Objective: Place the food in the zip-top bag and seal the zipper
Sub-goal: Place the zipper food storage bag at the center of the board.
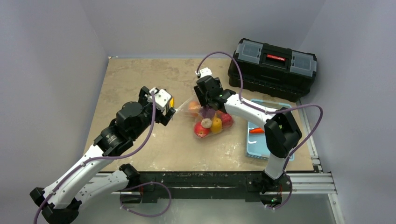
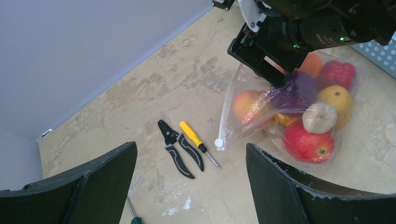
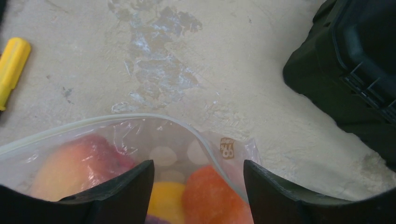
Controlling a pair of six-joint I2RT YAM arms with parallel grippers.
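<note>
The zip-top bag [image 1: 189, 106] lies at the middle of the tabletop [image 1: 140, 74], the food [image 2: 308, 142] packed inside: red, yellow, purple, peach. Only my right wrist view shows the zipper [image 3: 130, 115] arcing across its mouth, just ahead of the right end effector [image 3: 198, 186], fingers spread and released. My left wrist view reveals pliers [image 2: 180, 149] and a yellow-handled screwdriver [image 2: 200, 145] just beside the bag; the left end effector [image 2: 191, 186] gapes, holding nothing. Overhead I see a black toolbox [image 1: 273, 65] and blue tray [image 1: 254, 144] to the right.
</note>
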